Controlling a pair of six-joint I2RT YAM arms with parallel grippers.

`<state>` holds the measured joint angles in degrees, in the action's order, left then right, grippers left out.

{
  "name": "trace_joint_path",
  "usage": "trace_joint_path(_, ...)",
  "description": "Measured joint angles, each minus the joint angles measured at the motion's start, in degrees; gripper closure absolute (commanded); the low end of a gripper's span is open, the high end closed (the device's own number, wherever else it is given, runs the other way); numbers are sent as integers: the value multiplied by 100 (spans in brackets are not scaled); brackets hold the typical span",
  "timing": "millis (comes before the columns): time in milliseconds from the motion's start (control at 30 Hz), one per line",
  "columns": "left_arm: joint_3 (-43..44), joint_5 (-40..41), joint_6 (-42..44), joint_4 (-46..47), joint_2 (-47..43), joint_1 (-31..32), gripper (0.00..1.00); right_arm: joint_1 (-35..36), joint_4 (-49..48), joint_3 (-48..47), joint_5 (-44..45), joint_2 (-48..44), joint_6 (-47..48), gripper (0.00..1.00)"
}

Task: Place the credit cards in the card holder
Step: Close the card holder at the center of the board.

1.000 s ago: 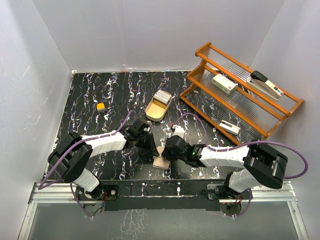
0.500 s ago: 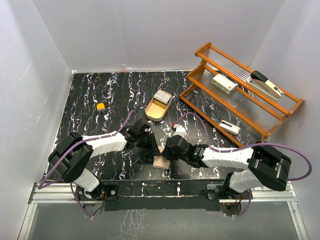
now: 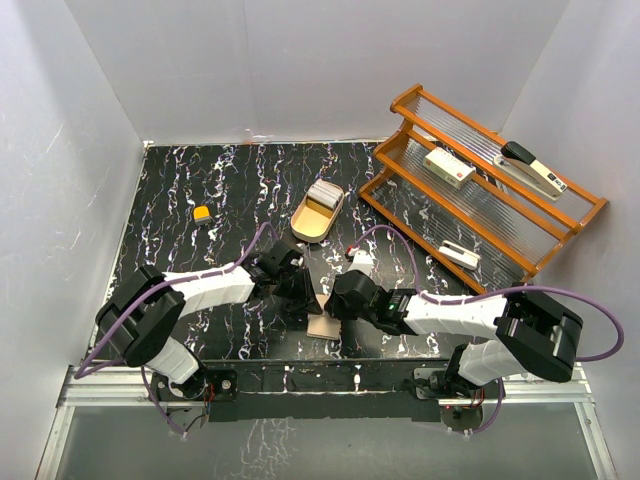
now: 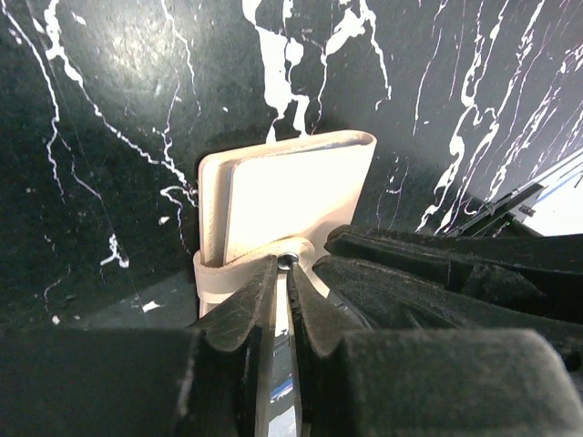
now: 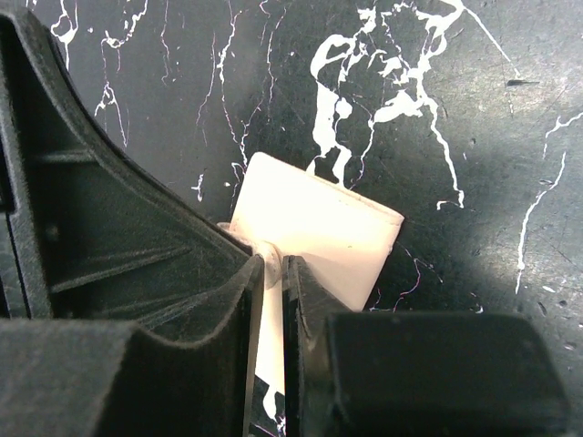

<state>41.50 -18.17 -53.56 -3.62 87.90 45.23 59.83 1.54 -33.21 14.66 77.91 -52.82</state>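
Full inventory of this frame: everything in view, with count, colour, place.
card holder: 1, tan, near table edge, between the two pincers
credit cards: a stack, count unclear, grey-white, in the tray
tray: 1, gold, oval, mid-table
small block: 1, yellow-orange, left side of table
rack: 1, orange wood, three tiers, right rear
box: 1, white with red mark, middle tier
stapler: 1, black and white, top tier
small white item: 1, bottom tier, kind unclear
table: 1, black with white veins
left pincer: 1, black, shut on card holder's tab
right pincer: 1, black, part open around card holder's edge
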Motion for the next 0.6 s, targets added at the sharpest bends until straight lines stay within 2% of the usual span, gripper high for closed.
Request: trace_joint_path(600,-2,461,-243,-437,-442,63,90,-39,-9,0,-236,-59,-122,80)
